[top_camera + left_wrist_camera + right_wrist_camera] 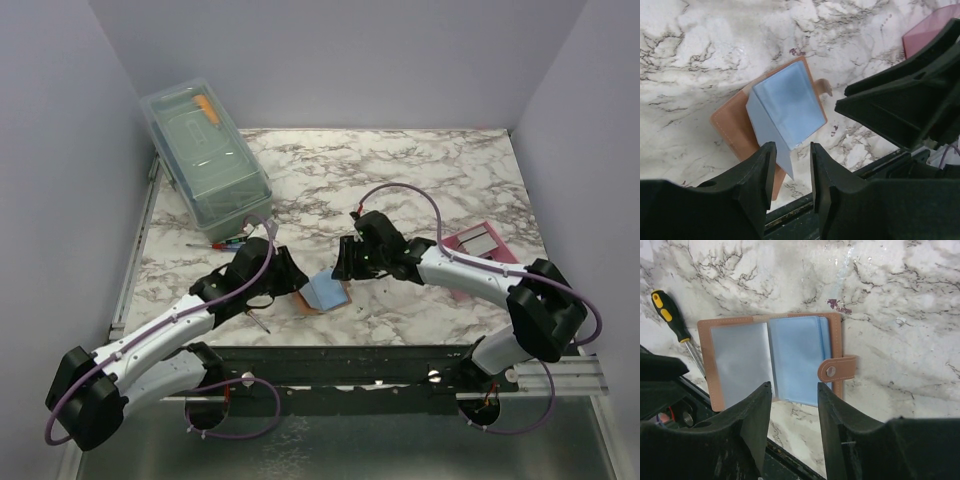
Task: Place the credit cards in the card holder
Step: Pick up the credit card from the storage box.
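The card holder (322,293) lies open near the table's front edge: tan leather with pale blue sleeves inside. In the left wrist view one sleeve of the card holder (785,102) stands up at an angle. In the right wrist view the card holder (740,357) lies flat, its snap strap (836,369) to the right. My left gripper (792,160) is open just short of it, with nothing gripped. My right gripper (794,395) is open too and hovers over its near edge. No loose credit cards show; I cannot tell whether the blue sleeves hold any.
A pink slotted tray (478,250) with a pale flat piece in it sits at the right. A clear lidded box (205,165) stands at the back left, small tools (228,243) in front of it. A yellow-and-black screwdriver (670,315) lies left of the holder. The black rail (400,355) runs along the front.
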Tool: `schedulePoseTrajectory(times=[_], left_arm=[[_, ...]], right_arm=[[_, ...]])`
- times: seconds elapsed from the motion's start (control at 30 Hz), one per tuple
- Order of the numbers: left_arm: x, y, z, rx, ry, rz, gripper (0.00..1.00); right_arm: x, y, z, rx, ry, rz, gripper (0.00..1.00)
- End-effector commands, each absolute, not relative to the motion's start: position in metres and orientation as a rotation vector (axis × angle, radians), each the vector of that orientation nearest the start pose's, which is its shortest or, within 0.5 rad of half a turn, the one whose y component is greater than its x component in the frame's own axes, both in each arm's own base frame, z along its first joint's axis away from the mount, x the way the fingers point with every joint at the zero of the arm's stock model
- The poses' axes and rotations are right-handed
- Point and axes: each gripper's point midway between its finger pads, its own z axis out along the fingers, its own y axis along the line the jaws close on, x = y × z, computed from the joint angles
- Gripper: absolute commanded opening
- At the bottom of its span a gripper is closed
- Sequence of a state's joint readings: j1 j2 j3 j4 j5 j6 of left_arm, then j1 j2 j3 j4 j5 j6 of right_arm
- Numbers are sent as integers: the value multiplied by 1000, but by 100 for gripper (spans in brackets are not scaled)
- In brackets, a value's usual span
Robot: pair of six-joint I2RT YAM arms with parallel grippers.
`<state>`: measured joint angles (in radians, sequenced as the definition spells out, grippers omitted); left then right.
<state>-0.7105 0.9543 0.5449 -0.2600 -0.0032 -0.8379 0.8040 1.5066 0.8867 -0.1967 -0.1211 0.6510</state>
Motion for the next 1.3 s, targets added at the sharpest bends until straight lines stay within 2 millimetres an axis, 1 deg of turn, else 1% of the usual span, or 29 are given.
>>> schedulePoseTrajectory(times=[0.0,0.07,0.1,0.2,0.27,0.33,0.37,0.4,0.43,0.47,0.53,0.6,0.63,0.7,0.83,0.93,1.07,1.13,1.23,1.27], left_arm=[[200,-222,140,-88,2328,-880,40],[199,-224,148,-69,2317,-900,42],[199,-226,153,-59,2312,-913,43],[197,-232,167,-19,2295,-959,47],[195,-238,179,31,2284,-993,51],[193,-242,192,95,2277,-1011,57],[193,-244,203,128,2259,-1019,60],[192,-245,209,162,2252,-1020,63],[191,-245,212,193,2248,-1017,66],[190,-245,220,221,2230,-1022,68],[188,-246,229,261,2211,-1033,70],[184,-249,233,285,2206,-1064,71],[181,-251,234,297,2209,-1088,71],[176,-255,234,323,2214,-1132,71],[171,-259,237,347,2197,-1180,71],[168,-262,236,364,2197,-1207,72],[164,-263,234,371,2198,-1227,72],[164,-262,233,369,2196,-1225,73],[164,-262,231,368,2200,-1223,73],[164,-262,232,370,2199,-1224,73]], right_arm=[[239,294,91,-247,2535,668,46],[241,290,92,-222,2539,637,48],[245,283,93,-190,2531,596,49],[255,262,101,-108,2515,532,50],[264,241,109,-27,2501,459,52],[273,206,119,116,2498,344,54],[277,185,125,199,2482,280,56],[279,163,134,286,2452,230,60],[280,143,142,371,2419,191,65],[282,123,153,445,2373,182,72],[285,86,173,587,2269,175,85],[287,51,184,699,2177,151,95],[289,39,188,734,2141,149,99],[295,26,185,784,2119,173,100],[308,3,167,921,2112,169,100],[311,-15,155,1018,2090,173,100],[312,-33,136,1092,2094,207,100],[313,-39,126,1112,2092,247,100],[315,-46,119,1118,2078,249,99],[315,-44,116,1117,2091,276,99]])
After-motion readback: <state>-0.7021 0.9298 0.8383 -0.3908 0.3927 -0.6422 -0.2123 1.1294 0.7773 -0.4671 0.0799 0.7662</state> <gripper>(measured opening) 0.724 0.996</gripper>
